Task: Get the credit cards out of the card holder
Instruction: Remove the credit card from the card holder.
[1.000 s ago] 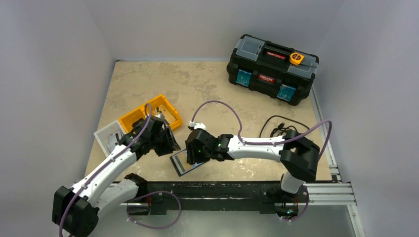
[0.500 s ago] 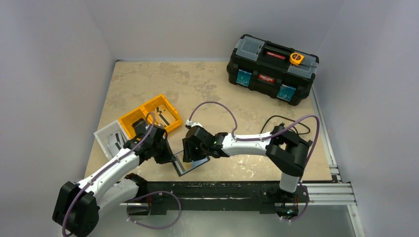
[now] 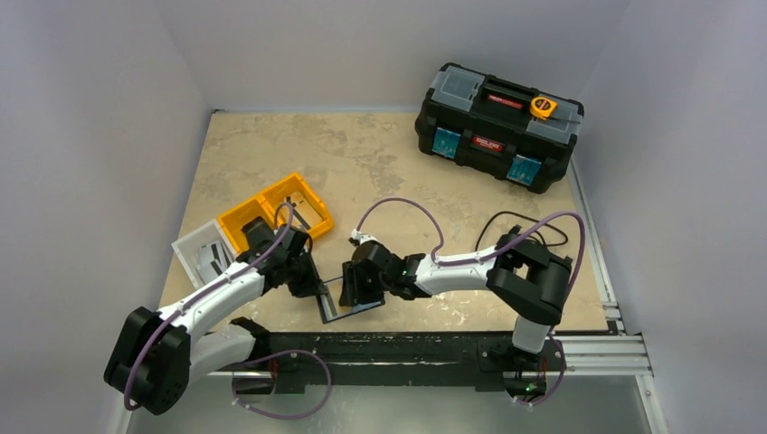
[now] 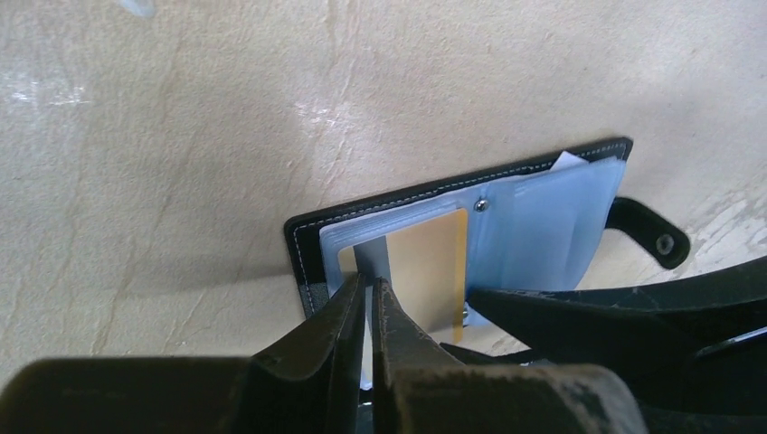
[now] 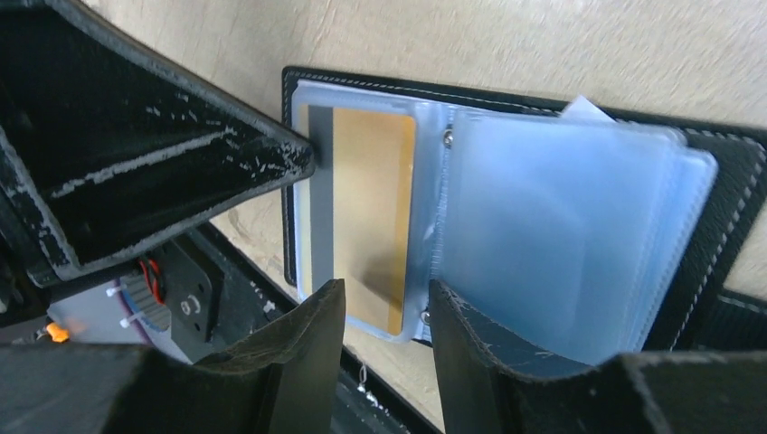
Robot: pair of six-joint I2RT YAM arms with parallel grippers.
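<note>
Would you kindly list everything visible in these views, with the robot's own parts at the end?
table: one, beige marbled, under everything
toolbox: one, black, far right corner
tape measure (it seems): one, orange, on the toolbox lid
orange bins: two, joined, left of centre
white bin: one, just left of the orange ones
black cable: one, loose at the right
card holder: one, black, lying open near the front edge
plastic sleeves: several, clear bluish, inside the holder
credit cards: several visible, one gold with a grey stripe, in a sleeve, others in the bins
purple cables: two, along the arms
left arm, right arm: white and black
left pincer: closed at the card's edge
right pincer: open, over the holder
</note>
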